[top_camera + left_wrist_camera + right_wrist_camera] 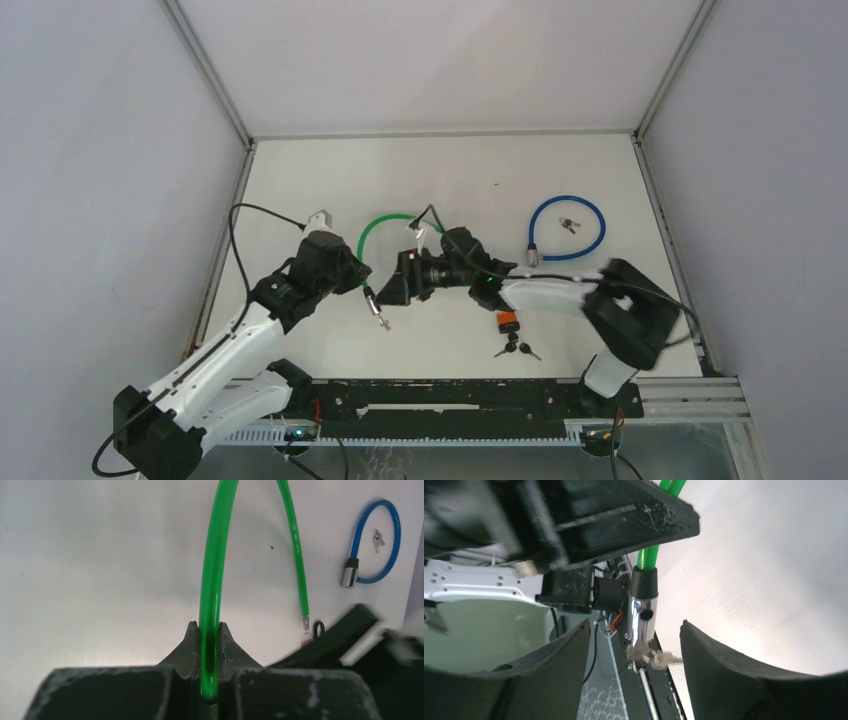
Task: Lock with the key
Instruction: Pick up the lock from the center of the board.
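My left gripper (360, 276) is shut on the green cable (212, 570) of a cable lock; the cable is pinched between both fingers (189, 647). Below that grip hangs the chrome lock barrel (643, 616), with a clear-headed key (653, 656) stuck in its lower end. The same key (383, 322) points at the table in the top view. The cable's free metal tip (305, 623) lies loose on the table. My right gripper (634, 630) stands open, level with the barrel, one finger on each side and neither touching it.
A blue cable lock (567, 228) lies at the back right with small keys (569, 225) inside its loop. An orange padlock (508, 320) and black-headed keys (516, 348) lie near the right arm's base. The arms' rail runs along the near edge.
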Motion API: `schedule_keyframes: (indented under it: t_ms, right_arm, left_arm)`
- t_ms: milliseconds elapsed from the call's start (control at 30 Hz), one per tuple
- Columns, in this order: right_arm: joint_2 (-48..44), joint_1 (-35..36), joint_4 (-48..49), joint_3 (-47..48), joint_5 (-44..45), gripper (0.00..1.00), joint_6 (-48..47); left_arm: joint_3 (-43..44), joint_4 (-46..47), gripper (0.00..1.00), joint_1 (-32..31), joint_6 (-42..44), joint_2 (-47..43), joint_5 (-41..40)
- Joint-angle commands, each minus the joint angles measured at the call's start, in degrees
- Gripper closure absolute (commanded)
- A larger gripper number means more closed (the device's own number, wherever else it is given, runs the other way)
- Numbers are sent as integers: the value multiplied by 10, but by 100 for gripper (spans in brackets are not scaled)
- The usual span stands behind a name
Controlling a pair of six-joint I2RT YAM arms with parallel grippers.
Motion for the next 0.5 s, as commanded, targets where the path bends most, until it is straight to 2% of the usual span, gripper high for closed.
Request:
schedule_keyframes:
  t_ms: [0, 100, 200, 267, 400, 467]
  right_arm:
    - [-195, -14, -266, 5, 161, 23, -158]
    - [-295, -38, -349, -24, 259, 16, -197]
    - [-377, -98, -355, -77, 299, 8, -188]
    - [-411, -142, -354, -108, 301, 1, -178]
    - [-413, -195, -358, -133, 270, 1, -167]
    - [-409, -204, -328, -153, 240, 2, -143]
  left_arm:
    - [54, 8, 100, 3, 89, -73, -24]
    - [58, 20, 100, 3, 142, -107, -21]
    - [46, 57, 100, 3, 183, -149, 2]
    - [35, 90, 100, 4, 197, -187, 14]
    - [18, 132, 100, 3, 214, -233, 35]
    - [22, 131, 100, 3, 208, -241, 31]
